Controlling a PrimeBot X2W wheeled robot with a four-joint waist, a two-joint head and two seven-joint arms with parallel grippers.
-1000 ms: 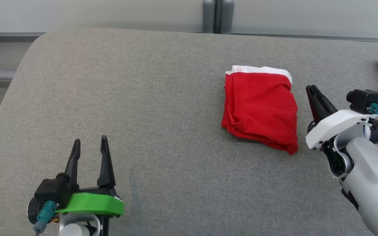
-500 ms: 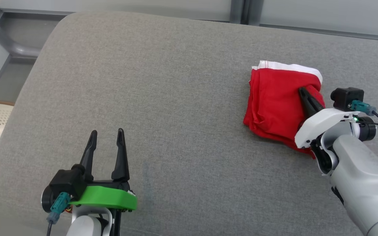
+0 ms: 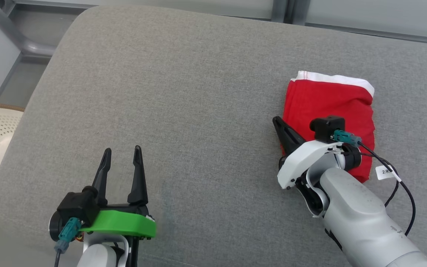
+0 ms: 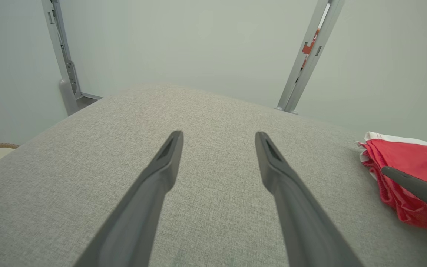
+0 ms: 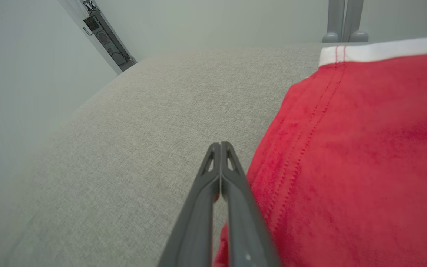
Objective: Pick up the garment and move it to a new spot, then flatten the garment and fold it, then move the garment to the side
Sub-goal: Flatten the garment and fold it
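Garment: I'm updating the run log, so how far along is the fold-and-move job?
Done: the red garment lies folded in a compact stack on the grey cushion. In hand: the right gripper, shut, rests against its left edge, apparently to push it aside. The left gripper hangs open, idle. Left: the sideways move itself.

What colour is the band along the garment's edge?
White band, red stitching; best in the right wrist view.

Head camera is looking steeply down on the grey padded surface (image 3: 198,92) from above. Left wrist camera is looking low across it toward the wall (image 4: 198,37), catching the red garment (image 4: 406,157) at far right. Right wrist camera is sitting close at the garment's left edge. All three are sharing it.
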